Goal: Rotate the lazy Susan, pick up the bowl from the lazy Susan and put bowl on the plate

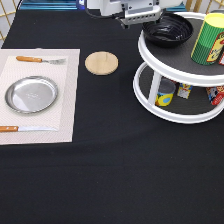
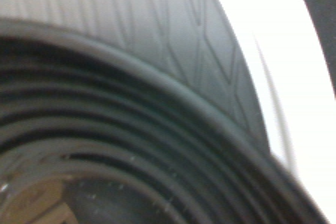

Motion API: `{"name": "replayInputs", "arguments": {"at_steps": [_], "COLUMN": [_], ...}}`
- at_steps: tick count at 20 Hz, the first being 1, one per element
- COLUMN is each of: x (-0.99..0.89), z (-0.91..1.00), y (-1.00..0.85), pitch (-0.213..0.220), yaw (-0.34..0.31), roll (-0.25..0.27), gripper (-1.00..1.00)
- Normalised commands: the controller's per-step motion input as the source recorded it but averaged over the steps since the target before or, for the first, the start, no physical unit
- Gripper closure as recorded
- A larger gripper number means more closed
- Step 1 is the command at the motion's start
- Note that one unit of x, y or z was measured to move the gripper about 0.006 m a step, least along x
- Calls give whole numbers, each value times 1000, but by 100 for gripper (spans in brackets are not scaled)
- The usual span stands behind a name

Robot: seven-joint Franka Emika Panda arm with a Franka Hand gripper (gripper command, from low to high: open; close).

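Observation:
The glossy black bowl [image 1: 168, 30] sits on the upper tier of the white lazy Susan [image 1: 150, 59], at the exterior view's top right. My gripper [image 1: 145, 21] is at the bowl's rim on its left side, at the top edge of the exterior view. The wrist view shows the bowl's ribbed rings [image 2: 112, 150] from very close, with the dark shelf surface [image 2: 187, 40] and the turntable's white rim [image 2: 277, 75] behind. The silver plate [image 1: 31, 94] lies empty on a pale placemat [image 1: 65, 100] at the exterior view's left.
A fork [image 1: 40, 60] and a knife [image 1: 25, 128] flank the plate on the placemat. A round wooden coaster [image 1: 101, 63] lies between the placemat and the turntable. A green and yellow can [image 1: 212, 40] stands beside the bowl. Small cans [image 1: 165, 92] stand on the lower shelf.

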Motion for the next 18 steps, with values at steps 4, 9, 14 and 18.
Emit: {"name": "replayInputs", "arguments": {"at_steps": [4, 9, 14, 18], "x": [-314, -346, -297, -231], "z": [-131, 105, 370, 481], "y": [109, 31, 47, -24], "pitch": [-127, -91, -53, -31], "yaw": [-55, -6, 0, -14], "roll": [-60, -27, -15, 0], "gripper": [100, 100, 100, 100]}}
